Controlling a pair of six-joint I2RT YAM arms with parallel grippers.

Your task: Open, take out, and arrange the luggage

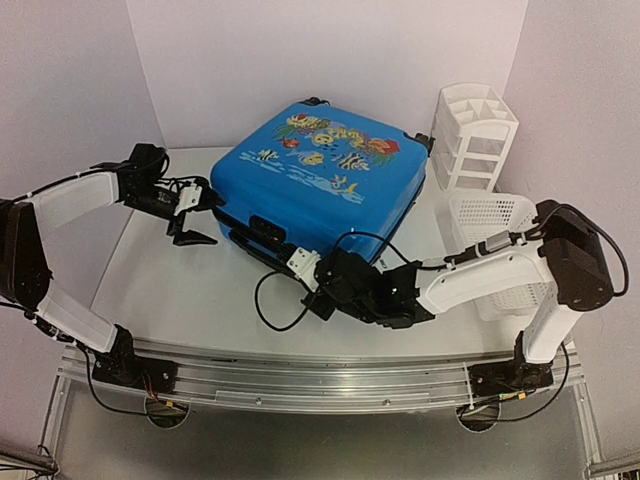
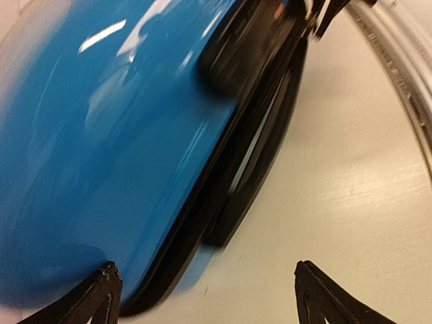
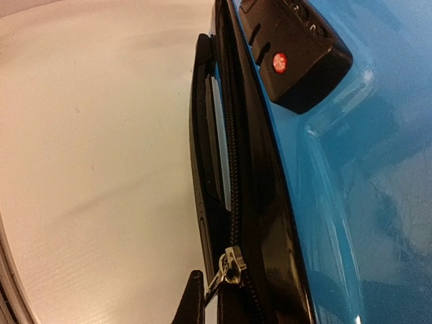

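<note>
The suitcase [image 1: 320, 185] lay flat at twelve o'clock on the bench [image 1: 200, 290]. Its shell looked hard, slick and bulky, so I judged the zipper pull [image 3: 231, 264] the best hold. My right hand [image 3: 196, 300] was clenched beside it at the case's six o'clock. My left hand [image 1: 190, 225] hung released at its nine.

The left arm [image 1: 70, 195] rose from its base, bent at the elbow and reached toward the middle. The left gripper [image 1: 197, 217] pointed right, its fingers [image 2: 101, 297] spread wide apart. The right arm [image 1: 480, 275] rose, folded at its elbow and stretched low leftward. On the right gripper [image 1: 303, 265] the fingers were pressed fully together.
</note>
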